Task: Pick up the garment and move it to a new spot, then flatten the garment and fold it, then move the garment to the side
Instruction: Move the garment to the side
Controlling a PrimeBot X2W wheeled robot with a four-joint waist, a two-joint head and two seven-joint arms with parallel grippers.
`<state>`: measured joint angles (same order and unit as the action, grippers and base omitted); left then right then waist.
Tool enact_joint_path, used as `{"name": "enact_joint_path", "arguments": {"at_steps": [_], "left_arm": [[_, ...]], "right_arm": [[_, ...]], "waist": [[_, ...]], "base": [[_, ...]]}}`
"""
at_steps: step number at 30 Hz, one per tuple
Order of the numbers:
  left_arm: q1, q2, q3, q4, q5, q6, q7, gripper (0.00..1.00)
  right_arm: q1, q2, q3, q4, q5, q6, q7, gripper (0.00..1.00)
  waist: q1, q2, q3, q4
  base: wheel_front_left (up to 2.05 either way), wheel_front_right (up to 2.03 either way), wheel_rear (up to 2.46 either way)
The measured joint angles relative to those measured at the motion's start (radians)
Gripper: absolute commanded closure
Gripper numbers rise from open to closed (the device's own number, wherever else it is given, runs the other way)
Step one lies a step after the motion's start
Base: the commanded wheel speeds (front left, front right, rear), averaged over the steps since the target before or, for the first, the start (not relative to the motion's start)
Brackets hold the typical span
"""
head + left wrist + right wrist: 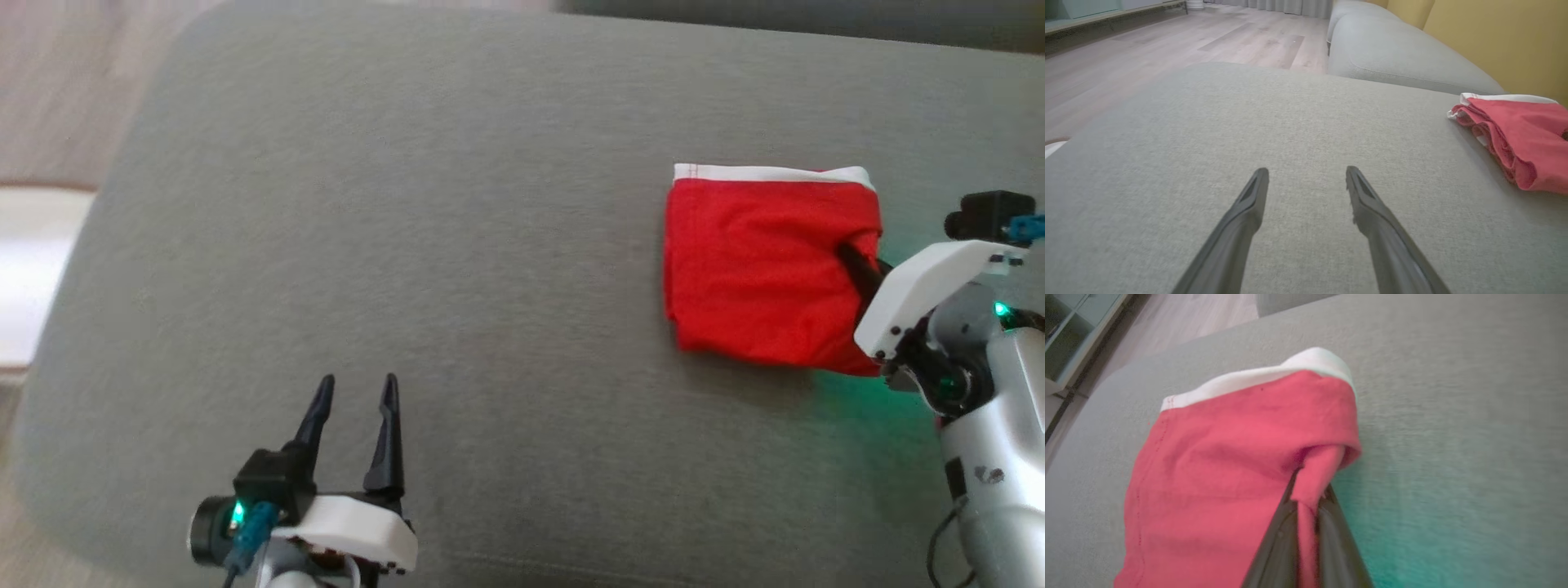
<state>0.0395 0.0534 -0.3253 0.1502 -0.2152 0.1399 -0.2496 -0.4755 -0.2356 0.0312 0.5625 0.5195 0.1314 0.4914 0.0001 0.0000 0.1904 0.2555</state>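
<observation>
Folded red garment [759, 261], white band [767, 172] at 12 o'clock, lay at 3 o'clock on the grey sofa cushion [408, 245]. Right gripper [849, 255] pinched its 3 o'clock edge; left gripper [357, 388], at 7 o'clock, stood wide, holding nothing.

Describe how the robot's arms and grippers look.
The left gripper and right gripper have two long black fingers on a white housing, with a black camera block and blue plug. Green lights glow at the wrists; the right forearm is silver-grey with a black cable.
</observation>
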Motion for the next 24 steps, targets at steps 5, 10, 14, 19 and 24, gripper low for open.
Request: {"name": "enact_joint_path", "arguments": {"at_steps": [5, 10, 14, 19, 24], "left_arm": [[0.000, 0.000, 0.015, 0.001, 0.007, -0.011, 0.000, 0.00], [-0.002, 0.000, 0.019, 0.010, 0.022, -0.027, 0.000, 0.00], [-0.004, 0.000, 0.020, 0.014, 0.037, -0.035, 0.000, 0.00], [-0.015, 0.000, 0.020, 0.015, 0.053, -0.045, 0.000, 0.00], [-0.040, 0.000, 0.029, 0.013, 0.075, -0.052, 0.000, 0.00]], "right_arm": [[0.006, -0.028, 0.051, -0.026, 0.015, 0.000, -0.009, 1.00], [0.021, -0.070, 0.049, -0.033, 0.024, 0.000, -0.021, 1.00], [0.025, -0.098, 0.036, -0.038, 0.025, 0.000, -0.035, 1.00], [0.034, -0.135, 0.028, -0.052, -0.022, 0.000, -0.074, 1.00], [-0.036, -0.196, 0.027, -0.059, -0.064, 0.000, -0.078, 1.00]], "waist": [[0.0000, 0.0000, -0.022, -0.122], [-0.0001, 0.0000, -0.038, -0.262], [-0.0001, 0.0000, -0.045, -0.360], [-0.0001, 0.0000, -0.027, -0.425], [-0.0001, 0.0000, 0.020, -0.397]], "base": [[0.00, 0.00, 0.00], [0.00, 0.00, 0.00], [0.00, 0.00, 0.00], [0.00, 0.00, 0.00], [0.00, 0.00, 0.00]]}}
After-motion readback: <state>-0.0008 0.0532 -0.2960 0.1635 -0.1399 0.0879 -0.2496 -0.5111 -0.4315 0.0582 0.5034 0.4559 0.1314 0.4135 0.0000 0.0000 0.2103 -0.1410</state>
